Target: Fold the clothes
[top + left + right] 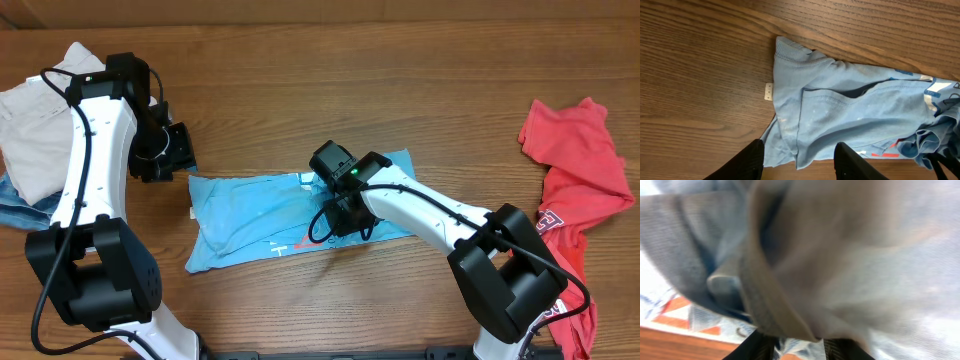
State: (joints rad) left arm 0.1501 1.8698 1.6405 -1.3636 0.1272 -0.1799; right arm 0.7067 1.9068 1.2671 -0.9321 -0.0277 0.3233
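A light blue shirt (pixel 250 215) lies crumpled and partly folded on the wooden table. It also fills part of the left wrist view (pixel 840 115). My left gripper (pixel 178 152) is open and empty, just off the shirt's far left corner. In its own view the fingers (pixel 799 167) straddle the shirt's near edge without touching it. My right gripper (pixel 342 215) is down on the shirt's middle right. In the right wrist view its fingers (pixel 799 350) are part open around a bunched fold of the blue shirt (pixel 805 255), which hangs blurred right before the camera.
A red shirt (pixel 575 170) lies at the right edge of the table. A beige garment (pixel 35 125) is piled over denim (pixel 15 205) at the far left, behind my left arm. A small white tag (pixel 768 91) lies by the blue shirt's edge.
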